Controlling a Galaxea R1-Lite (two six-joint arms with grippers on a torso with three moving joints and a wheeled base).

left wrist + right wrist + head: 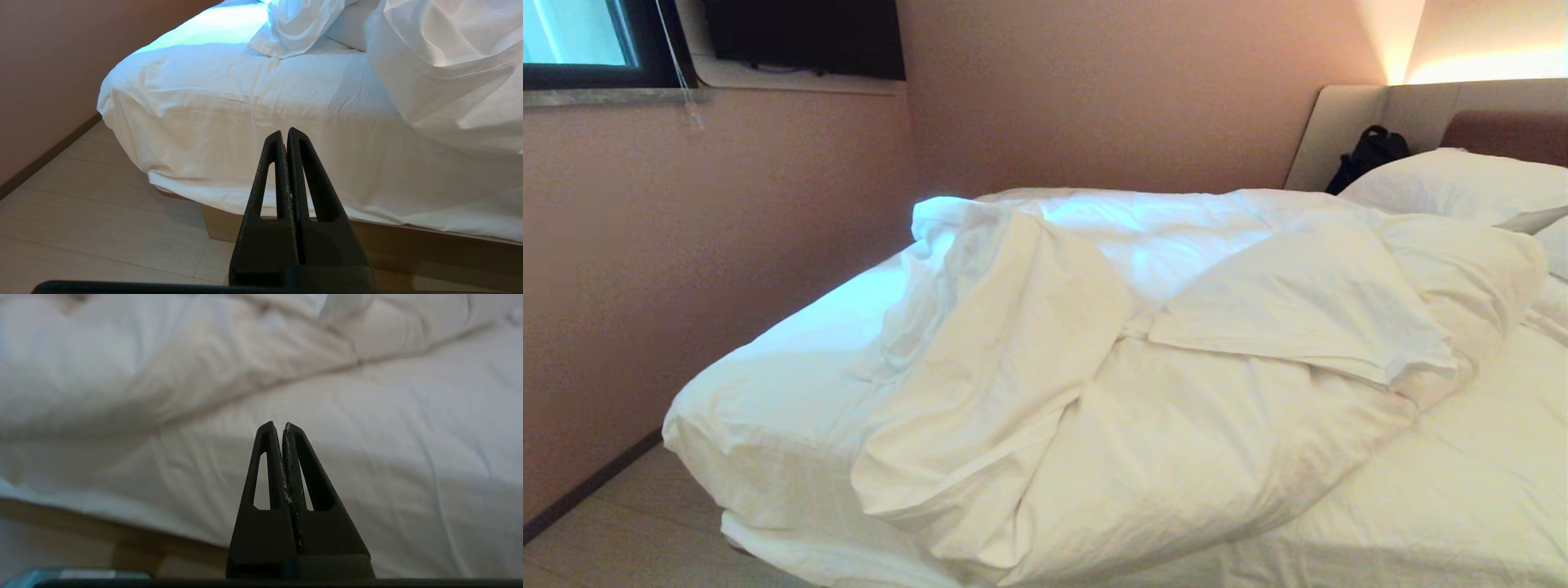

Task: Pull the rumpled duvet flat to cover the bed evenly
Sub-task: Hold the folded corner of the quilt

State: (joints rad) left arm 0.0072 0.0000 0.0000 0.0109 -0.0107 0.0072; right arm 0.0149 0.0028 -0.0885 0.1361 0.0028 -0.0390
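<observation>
The duvet (1143, 359) lies bunched and folded over itself across the middle of the bed (768, 384), leaving the white sheet bare at the near left corner. Neither arm shows in the head view. My left gripper (284, 132) is shut and empty, hanging off the side of the bed (229, 118), apart from the duvet (449, 73). In the right wrist view my right gripper (278, 425) is shut and empty too, facing the side of the mattress below the duvet (184, 363).
Pillows (1462, 184) lie at the headboard on the right, with a black bag (1368, 155) beside them. A pink wall (645, 269) runs close along the bed's left side, leaving a narrow strip of floor (629, 523). The brown base (429, 253) shows under the mattress.
</observation>
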